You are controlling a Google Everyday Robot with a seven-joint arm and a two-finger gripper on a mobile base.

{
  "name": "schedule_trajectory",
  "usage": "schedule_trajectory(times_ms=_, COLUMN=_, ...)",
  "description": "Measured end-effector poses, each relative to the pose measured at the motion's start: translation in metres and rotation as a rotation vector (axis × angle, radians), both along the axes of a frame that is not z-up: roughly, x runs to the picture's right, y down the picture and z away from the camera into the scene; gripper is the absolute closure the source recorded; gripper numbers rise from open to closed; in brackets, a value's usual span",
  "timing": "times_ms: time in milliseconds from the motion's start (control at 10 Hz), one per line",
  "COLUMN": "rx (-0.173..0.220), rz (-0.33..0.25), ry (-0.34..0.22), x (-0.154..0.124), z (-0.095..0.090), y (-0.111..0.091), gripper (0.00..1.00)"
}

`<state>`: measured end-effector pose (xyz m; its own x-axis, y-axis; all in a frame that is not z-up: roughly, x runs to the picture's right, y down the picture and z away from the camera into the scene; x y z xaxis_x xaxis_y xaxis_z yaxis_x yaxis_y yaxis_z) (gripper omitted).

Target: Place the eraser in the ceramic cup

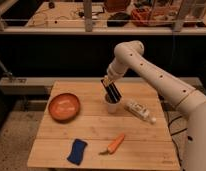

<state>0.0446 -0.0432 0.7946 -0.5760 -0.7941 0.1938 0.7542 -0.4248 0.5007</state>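
Note:
The ceramic cup (112,107), small, white and round, stands near the middle of the wooden table (96,127). My gripper (112,94) comes down from the white arm at the upper right. The dark striped eraser it holds tilts down over the cup's mouth and reaches the rim.
A wide orange bowl (64,106) sits left of the cup. A clear bottle (141,112) lies on its side just right of it. Toward the front edge lie a carrot (115,143) and a blue sponge-like block (77,151). A railing and cluttered benches stand behind.

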Motion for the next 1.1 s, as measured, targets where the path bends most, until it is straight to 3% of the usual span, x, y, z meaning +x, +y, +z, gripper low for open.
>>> schedule_trajectory(times_ms=1100, rx=0.015, rz=-0.020, ry=-0.015, x=0.0071, z=-0.0022, y=-0.0002, gripper=0.90)
